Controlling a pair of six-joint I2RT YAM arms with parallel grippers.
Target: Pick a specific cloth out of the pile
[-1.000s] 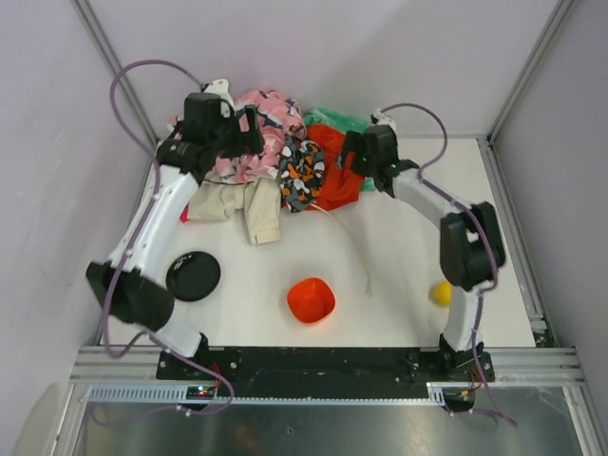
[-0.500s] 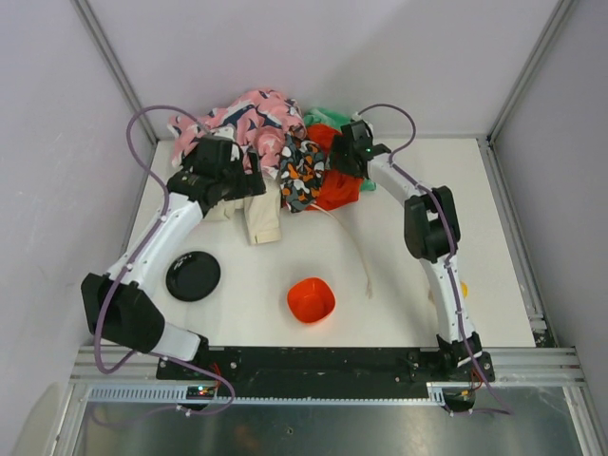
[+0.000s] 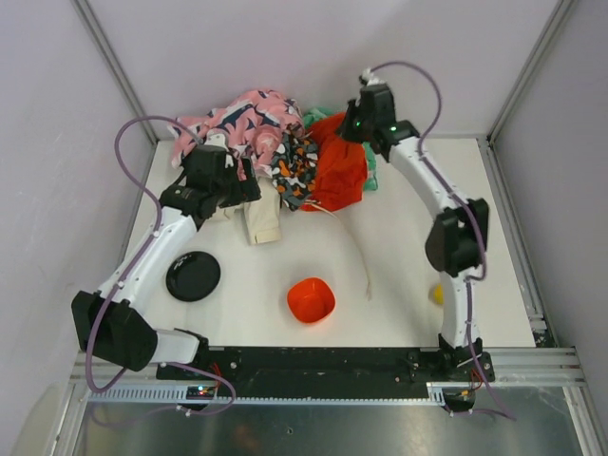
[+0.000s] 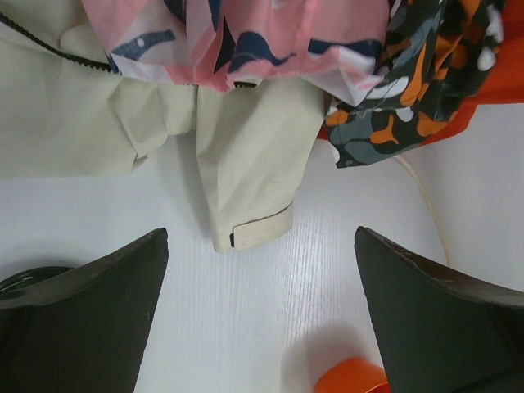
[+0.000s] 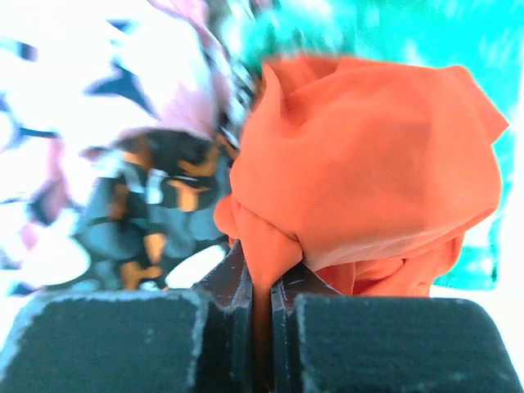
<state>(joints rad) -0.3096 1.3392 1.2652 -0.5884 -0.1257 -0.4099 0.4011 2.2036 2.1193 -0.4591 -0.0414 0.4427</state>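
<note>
The plain red-orange cloth (image 3: pixel 340 171) hangs at the right side of the pile (image 3: pixel 256 133), drawn up at its top. My right gripper (image 3: pixel 351 128) is shut on a pinched fold of it. In the right wrist view the fold (image 5: pixel 270 246) runs down between the closed jaws of the right gripper (image 5: pixel 260 282). The pink whale-print fabric (image 5: pixel 98 74), the patterned fabric (image 5: pixel 155 196) and the green fabric (image 5: pixel 409 33) lie behind it. My left gripper (image 3: pixel 249 185) hovers open over the beige fabric (image 4: pixel 246 155). Nothing is between the jaws of the left gripper (image 4: pixel 260 237).
A small red bowl (image 3: pixel 311 299) sits near the front centre, with a black dish (image 3: pixel 193 275) at the front left. A yellow ball (image 3: pixel 437 293) lies by the right arm. A thin pale cord (image 3: pixel 359 249) trails from the pile. Frame walls close in both sides.
My right gripper closed on the red-orange cloth and rose toward the back, pulling the cloth up. The left arm drew back off the pink fabric toward the beige one, staying open.
</note>
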